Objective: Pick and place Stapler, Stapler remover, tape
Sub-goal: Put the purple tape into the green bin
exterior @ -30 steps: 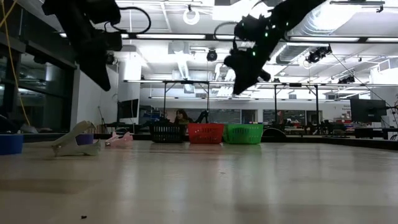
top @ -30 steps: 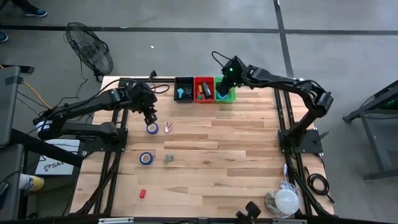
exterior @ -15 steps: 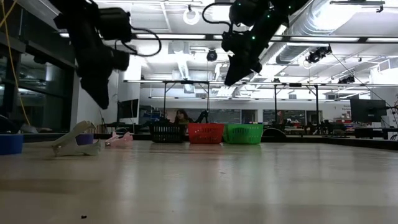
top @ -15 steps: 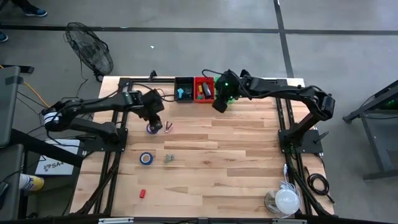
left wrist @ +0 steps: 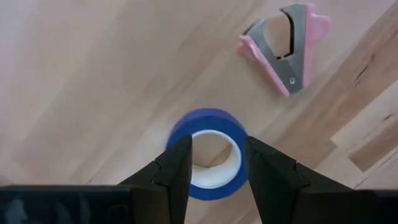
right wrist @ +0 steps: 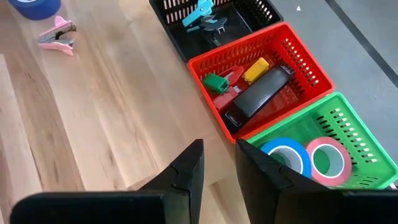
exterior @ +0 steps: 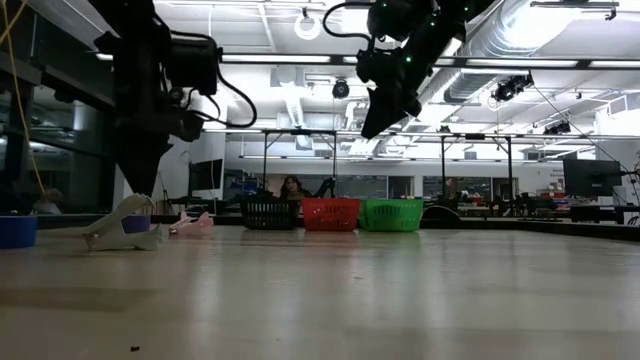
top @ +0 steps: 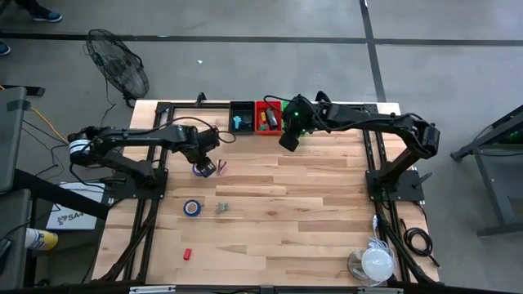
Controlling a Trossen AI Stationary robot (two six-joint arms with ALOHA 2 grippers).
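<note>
Progress, from the high view: I count three baskets at the far edge, black [top: 241, 116], red [top: 266, 116] and green [top: 297, 122], each with something in it. Left on the table: two blue tape rolls, one under my left gripper [top: 205, 167] and one nearer me [top: 192, 207], a pink staple remover [top: 221, 167], a grey-green remover [top: 221, 207] and a small red stapler [top: 187, 254]. I judge the job roughly half done.

Low view: a pale remover [exterior: 123, 228] sits in front; the three baskets line up behind. Both grippers hang above the table.

Left wrist view: fingers spread, straddling the blue tape roll [left wrist: 208, 152] and not yet touching it; pink remover [left wrist: 285, 53] just beside.

Right wrist view: right gripper [right wrist: 217, 163] empty, fingers parted, above bare wood near the baskets. Green basket [right wrist: 336, 118] holds two tape rolls, one blue [right wrist: 285, 155], one pink [right wrist: 328, 157]. Red basket [right wrist: 298, 56] holds a black stapler [right wrist: 258, 94] plus yellow, green and red pieces I cannot name. Black basket [right wrist: 180, 25] holds a blue remover [right wrist: 200, 12].
</note>
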